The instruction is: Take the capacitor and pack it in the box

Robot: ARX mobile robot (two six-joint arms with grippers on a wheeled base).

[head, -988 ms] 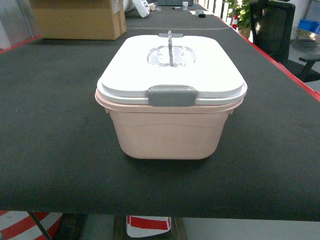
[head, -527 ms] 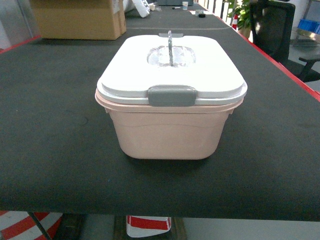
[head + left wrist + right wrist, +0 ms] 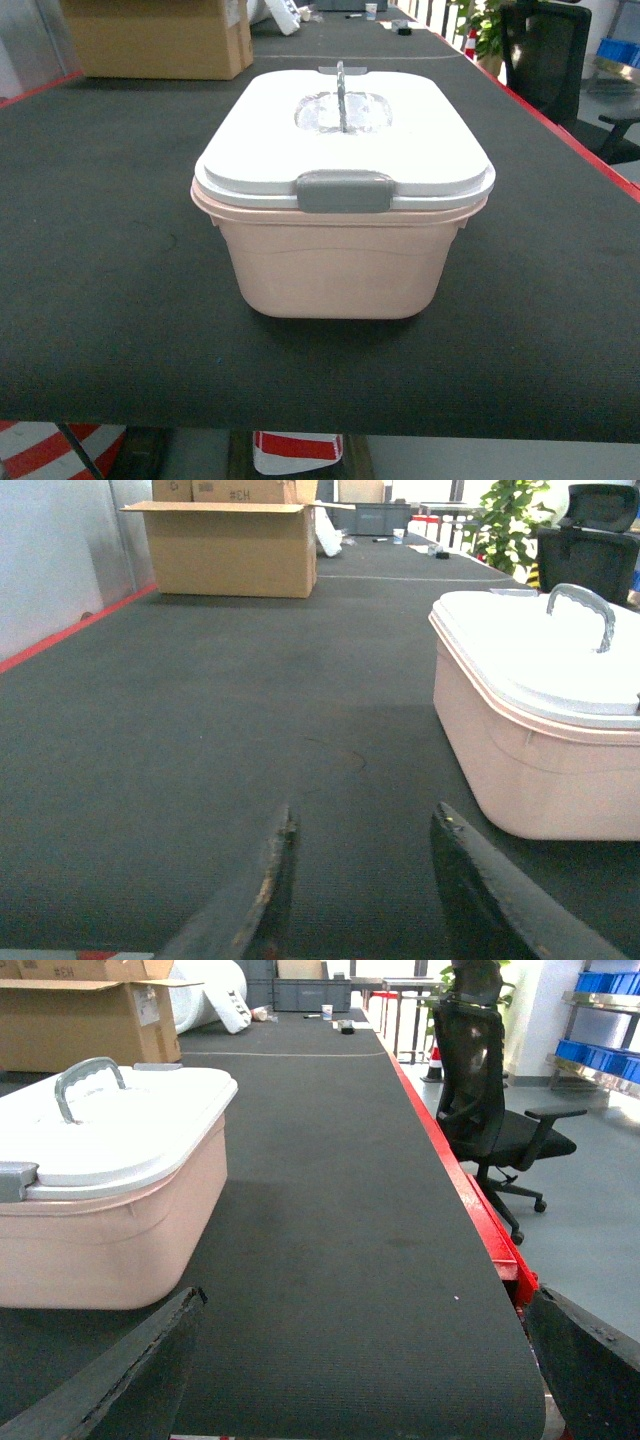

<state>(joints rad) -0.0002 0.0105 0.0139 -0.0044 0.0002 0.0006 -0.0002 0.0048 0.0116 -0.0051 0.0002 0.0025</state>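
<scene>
The pale pink box point(image 3: 335, 270) stands in the middle of the dark table with its white lid point(image 3: 345, 135) shut on it, grey latch point(image 3: 343, 191) at the front and grey handle point(image 3: 340, 95) upright. The box also shows in the left wrist view point(image 3: 530, 760) and the right wrist view point(image 3: 110, 1230). My left gripper point(image 3: 365, 820) is open over bare mat to the left of the box. My right gripper point(image 3: 365, 1305) is wide open to the right of the box, holding nothing. No capacitor shows in any view. Neither gripper appears in the head view.
A brown cardboard carton point(image 3: 160, 38) stands at the back left of the table. The table's red right edge point(image 3: 470, 1200) runs close to the right gripper. A black office chair point(image 3: 490, 1110) and blue bins point(image 3: 600, 982) are beyond it. A potted plant point(image 3: 510, 525) stands far back.
</scene>
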